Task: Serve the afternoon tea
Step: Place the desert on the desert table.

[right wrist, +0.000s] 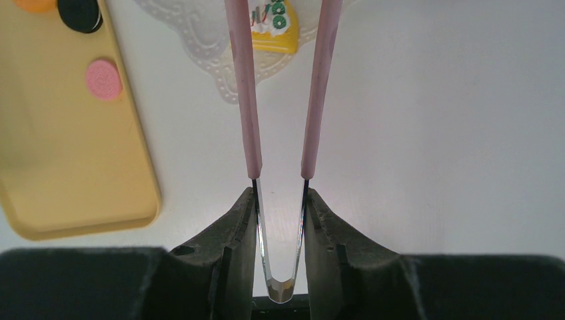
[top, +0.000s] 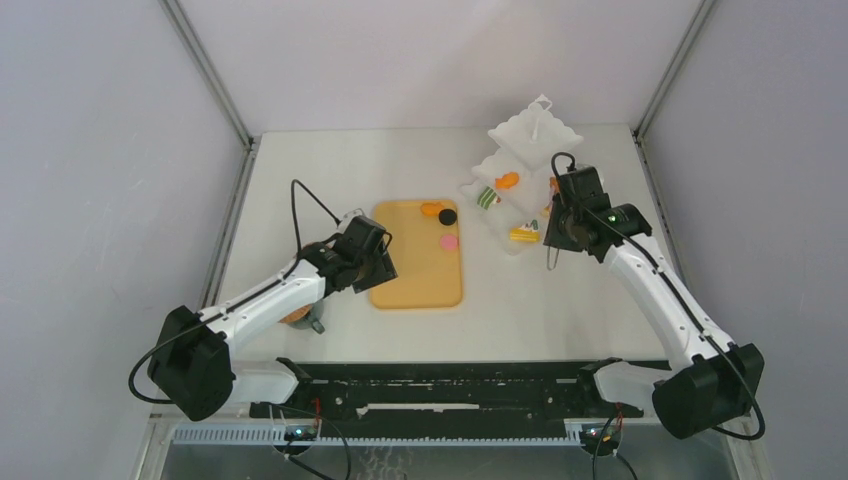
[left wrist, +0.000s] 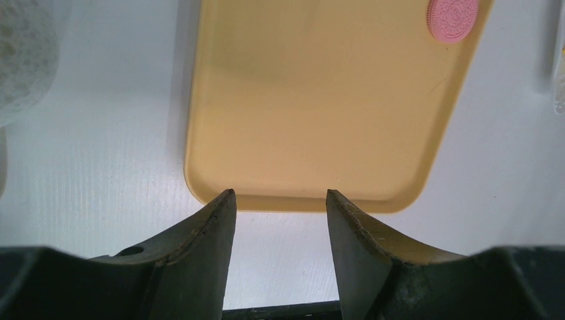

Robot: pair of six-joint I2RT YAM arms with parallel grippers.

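Pastry transfer was judged part done: the right gripper [right wrist: 280,200] was clamped on the pink tongs [right wrist: 248,100], which flanked the yellow wedge [right wrist: 274,39] on the white stand [right wrist: 206,40], the left gripper [left wrist: 280,200] was held apart and empty, and the pink round [left wrist: 453,17] at the board's [left wrist: 313,120] right edge was yet to be fetched.

The right gripper [right wrist: 280,195] clamped the tongs [right wrist: 248,100] (pink arms). The wedge [right wrist: 272,32] showed between them. A pink round [right wrist: 103,79] lay on the board [right wrist: 60,173].
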